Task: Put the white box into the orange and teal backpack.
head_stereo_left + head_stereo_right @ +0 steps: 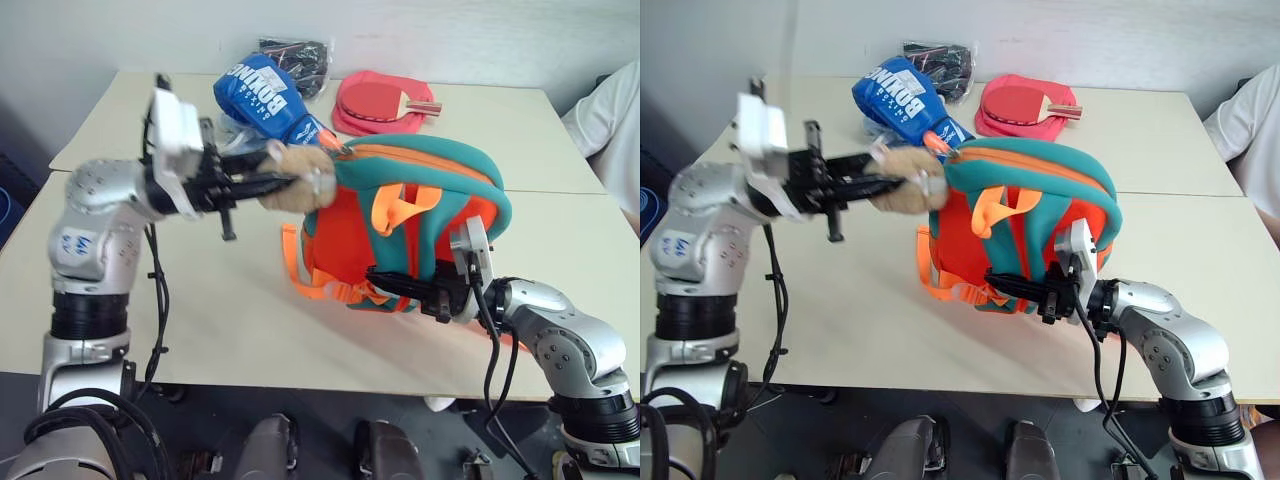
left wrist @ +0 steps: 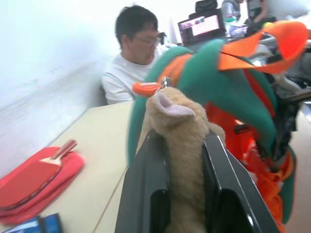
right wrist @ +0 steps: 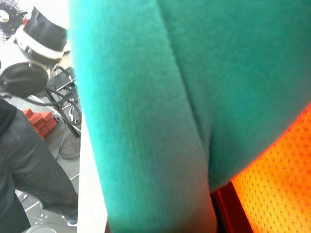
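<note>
Two grippers hold the orange and teal backpack (image 1: 420, 200) above the worktop (image 1: 230, 310) in the eye views: the left gripper (image 1: 285, 180) at its tan plush bear (image 1: 297, 178), the right gripper (image 1: 385, 280) at its lower edge. In the left wrist view, the jaws pinch the bear. In the right wrist view, teal fabric sits against the narrow jaws.

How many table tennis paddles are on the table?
1: a red paddle lies on the pink case at the table's far side, right of the blue boxing glove. The case may hide others.
</note>
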### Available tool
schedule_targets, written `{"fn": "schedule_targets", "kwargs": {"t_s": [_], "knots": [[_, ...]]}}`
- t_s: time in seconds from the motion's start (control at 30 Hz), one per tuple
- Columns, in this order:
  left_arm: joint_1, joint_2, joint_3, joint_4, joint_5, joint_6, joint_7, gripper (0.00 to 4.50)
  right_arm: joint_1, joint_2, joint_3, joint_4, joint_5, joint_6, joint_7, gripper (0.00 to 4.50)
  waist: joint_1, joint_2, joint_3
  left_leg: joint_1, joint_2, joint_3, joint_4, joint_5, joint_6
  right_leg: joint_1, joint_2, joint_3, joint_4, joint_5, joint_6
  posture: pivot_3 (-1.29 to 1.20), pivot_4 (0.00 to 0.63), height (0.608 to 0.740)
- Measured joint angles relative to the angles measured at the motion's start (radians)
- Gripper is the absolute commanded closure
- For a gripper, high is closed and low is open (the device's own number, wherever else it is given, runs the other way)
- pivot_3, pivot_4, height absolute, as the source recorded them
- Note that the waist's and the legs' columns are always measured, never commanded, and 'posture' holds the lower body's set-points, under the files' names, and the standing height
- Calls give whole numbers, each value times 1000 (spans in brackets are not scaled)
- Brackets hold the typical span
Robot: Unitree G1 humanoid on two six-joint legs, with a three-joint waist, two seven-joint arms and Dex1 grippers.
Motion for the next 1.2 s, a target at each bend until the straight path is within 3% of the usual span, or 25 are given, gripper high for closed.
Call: {"fn": "schedule_targets", "kwargs": {"t_s": [0.13, 0.33, 0.47, 0.7, 0.87, 1.0, 1.13, 1.2], "knots": [[-18, 47, 1, 83, -6, 34, -47, 4159, -4, 0, -5, -17, 8, -2, -13, 4500, -9, 0, 0, 0, 0, 0, -1, 0, 0, 0, 0, 0, 0, 0, 0, 0, 150, 740], [60, 100, -58, 235, 114, 7, -72, 4159, -3, 0, -10, -17, 9, -1, -27, 4500, -19, 0, 0, 2, 0, 2, -2, 0, 0, -1, 0, 1, 0, 0, 0, 0, 150, 740], [119, 8, -74, 288, 151, -33, -28, 4159, -1, 8, -12, -16, 9, 0, -37, 4500, -13, 0, 0, 0, 0, 1, 0, 0, 0, 0, -1, 0, 1, 0, 0, 0, 150, 740], [261, -35, -192, 221, 248, -105, -60, 4159, 17, 22, -13, -22, 10, 2, -67, 4500, -16, 0, 0, 0, -1, 1, -1, -1, 1, -1, -2, 1, 0, 0, 0, 0, 150, 740], [319, -90, -172, 232, 263, -218, -49, 4159, 45, 60, -12, -32, 1, -8, -90, 4500, -14, 0, 0, 2, -1, 1, -1, -1, 0, 1, -3, 1, 0, 0, 0, 0, 150, 740], [349, -119, -127, 224, 245, -228, -11, 2855, 68, 87, -4, -30, -50, -67, -102, 4500, -12, 0, 0, 2, -1, 1, -1, -2, 0, 1, -4, 2, 0, 0, 0, 0, 150, 740], [401, -68, -97, 162, 223, -199, -17, 1554, 103, 62, -1, -17, -110, -148, -57, 3145, -19, 0, 0, 2, -1, 1, -2, -2, 0, 0, -3, 1, 0, 0, 0, 0, 150, 740], [481, 27, -72, 85, 204, -148, -49, 965, 150, 10, -38, -18, -141, -200, -19, 2507, -25, 1, 0, 2, 1, 3, -3, -3, -1, -1, -2, 2, -1, 0, 0, 0, 150, 740]]}}
